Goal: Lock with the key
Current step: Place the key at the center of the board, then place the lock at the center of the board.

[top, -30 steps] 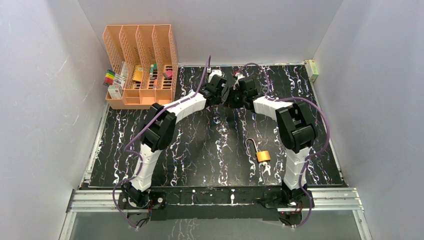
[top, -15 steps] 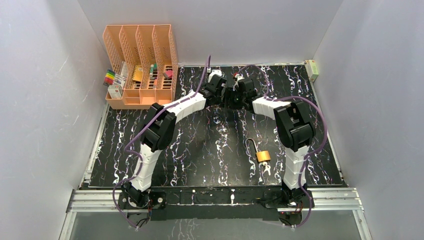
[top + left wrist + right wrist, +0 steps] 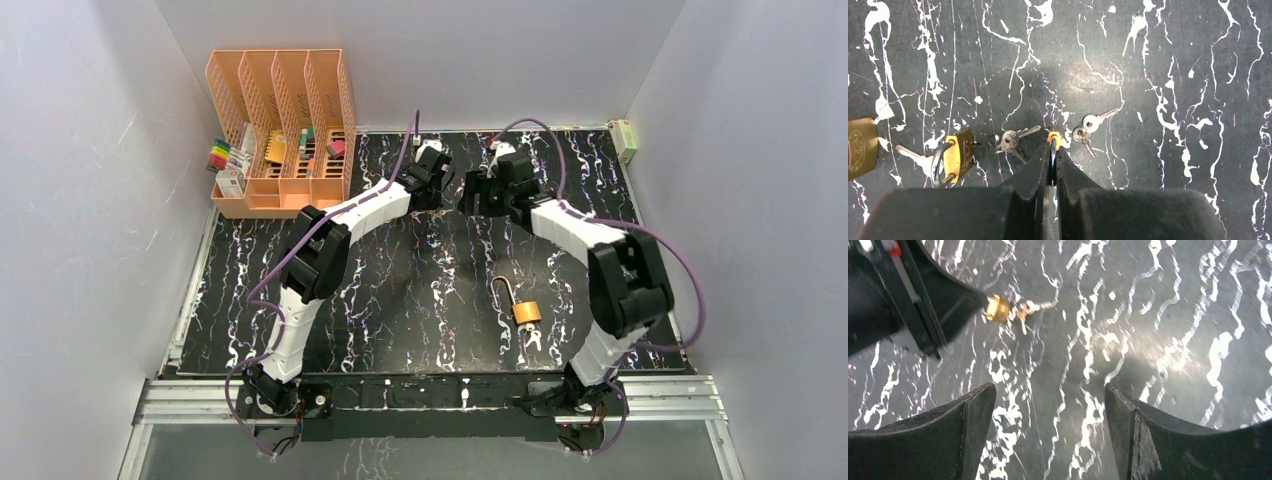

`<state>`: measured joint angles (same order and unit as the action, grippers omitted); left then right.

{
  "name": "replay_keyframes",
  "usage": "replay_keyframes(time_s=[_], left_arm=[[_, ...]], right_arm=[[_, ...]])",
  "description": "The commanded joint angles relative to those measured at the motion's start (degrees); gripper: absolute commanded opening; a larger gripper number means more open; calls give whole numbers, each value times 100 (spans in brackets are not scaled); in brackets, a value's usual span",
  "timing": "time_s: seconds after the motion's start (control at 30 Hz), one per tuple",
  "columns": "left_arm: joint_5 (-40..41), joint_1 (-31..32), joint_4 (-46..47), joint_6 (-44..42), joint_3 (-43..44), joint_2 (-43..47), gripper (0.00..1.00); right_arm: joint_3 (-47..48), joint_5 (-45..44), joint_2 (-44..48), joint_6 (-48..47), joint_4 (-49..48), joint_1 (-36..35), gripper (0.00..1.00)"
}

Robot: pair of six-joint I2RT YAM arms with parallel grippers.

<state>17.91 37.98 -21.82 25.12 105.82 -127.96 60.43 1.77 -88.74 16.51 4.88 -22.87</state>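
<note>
My left gripper [image 3: 1053,146] is shut on a small brass padlock [image 3: 1053,136], of which only the yellow edge shows past the fingertips. In the right wrist view that padlock [image 3: 997,308] juts from the left fingers [image 3: 955,300], and a silver key bunch [image 3: 1024,310] sticks out at its side. My right gripper [image 3: 1048,390] stands open with nothing between its fingers, a short way right of the held padlock. In the top view both grippers, left [image 3: 436,188] and right [image 3: 474,192], hang at the far middle of the table.
Under the left gripper lie another brass padlock [image 3: 956,157], a third at the frame's left edge [image 3: 859,148], and loose keys [image 3: 1011,140] [image 3: 1089,126]. An open-shackled padlock [image 3: 520,304] with keys [image 3: 531,339] lies near the right arm. An orange organiser [image 3: 285,130] stands at the back left.
</note>
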Motion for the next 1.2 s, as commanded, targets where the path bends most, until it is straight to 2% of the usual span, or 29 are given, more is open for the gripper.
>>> replay_keyframes(time_s=[0.0, 0.13, 0.3, 0.43, 0.53, 0.67, 0.93, 1.17], left_arm=[[-102, -10, -463, -6, 265, 144, 0], [-136, -10, -579, 11, 350, 144, 0], [-165, -13, -741, 33, 495, 25, 1], [-155, -10, -771, 83, 530, 34, 22], [-133, -10, -780, 59, 573, 71, 44], [-184, -8, -841, 44, 641, 177, 62], [-224, -1, -832, -61, 334, 1005, 68], [-286, -6, -875, -175, -127, 1701, 75]], right_arm=[[-372, -392, 474, 20, 440, 16, 88], [-1026, -628, 1259, 257, 830, 15, 98], [-1908, -714, 1786, 520, 1083, 13, 99], [-2236, -942, 2235, 852, 1599, -45, 98], [-2335, -1130, 2598, 1034, 2033, -103, 99], [-2392, -1245, 2581, 1112, 2383, -159, 99], [-2372, -1598, 2464, 1426, 2619, -634, 99], [-2590, -2056, 2215, 2285, 2912, -1248, 98]])
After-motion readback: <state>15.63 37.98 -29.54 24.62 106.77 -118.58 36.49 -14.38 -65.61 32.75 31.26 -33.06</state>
